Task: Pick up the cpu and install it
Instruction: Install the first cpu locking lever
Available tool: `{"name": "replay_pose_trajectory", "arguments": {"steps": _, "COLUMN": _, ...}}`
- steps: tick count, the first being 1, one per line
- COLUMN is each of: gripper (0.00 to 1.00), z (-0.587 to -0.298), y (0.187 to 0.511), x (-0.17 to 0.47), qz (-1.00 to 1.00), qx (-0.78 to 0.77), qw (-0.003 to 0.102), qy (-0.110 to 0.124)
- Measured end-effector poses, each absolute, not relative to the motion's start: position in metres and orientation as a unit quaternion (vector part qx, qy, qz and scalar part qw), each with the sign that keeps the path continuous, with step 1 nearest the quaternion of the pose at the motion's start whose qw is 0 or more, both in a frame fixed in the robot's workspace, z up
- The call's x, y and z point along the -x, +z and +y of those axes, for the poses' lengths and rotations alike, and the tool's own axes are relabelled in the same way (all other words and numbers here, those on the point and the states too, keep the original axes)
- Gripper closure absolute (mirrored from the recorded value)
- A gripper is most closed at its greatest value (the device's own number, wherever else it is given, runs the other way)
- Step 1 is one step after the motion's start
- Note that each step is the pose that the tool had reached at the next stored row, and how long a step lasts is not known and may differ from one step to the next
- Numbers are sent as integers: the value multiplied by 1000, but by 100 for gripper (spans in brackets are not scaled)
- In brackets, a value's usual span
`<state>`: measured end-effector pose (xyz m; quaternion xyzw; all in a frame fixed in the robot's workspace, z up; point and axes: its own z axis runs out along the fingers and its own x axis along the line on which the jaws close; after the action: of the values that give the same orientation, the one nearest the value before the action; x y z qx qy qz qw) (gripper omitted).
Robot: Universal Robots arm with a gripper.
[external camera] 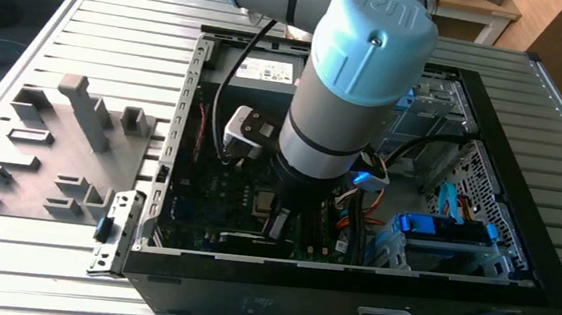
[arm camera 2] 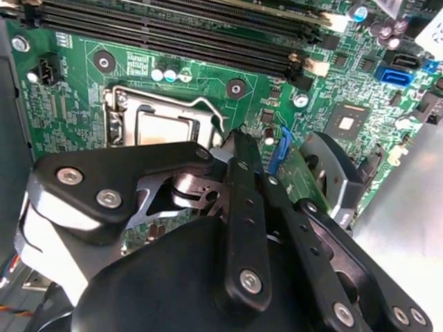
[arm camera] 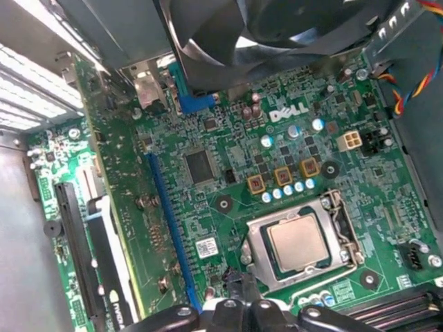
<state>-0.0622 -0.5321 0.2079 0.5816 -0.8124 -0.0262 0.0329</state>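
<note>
Since the cpu lies flat in its socket near the motherboard's edge by the memory slots, we judge it seated. The gripper hangs just beside it, clenched.

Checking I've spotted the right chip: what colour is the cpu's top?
Silver-grey; the cpu shows best in the first wrist view.

Cpu partly hidden behind gripper; arm blocks mobo, exterior view.
</note>
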Motion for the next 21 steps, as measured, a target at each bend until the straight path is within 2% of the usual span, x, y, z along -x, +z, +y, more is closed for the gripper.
{"name": "replay_pose_trajectory", "arguments": {"steps": 21, "gripper": 89, "z": -535, "y": 196, "x": 63, "qz": -819, "qx": -573, "qw": 33, "qy": -26}}
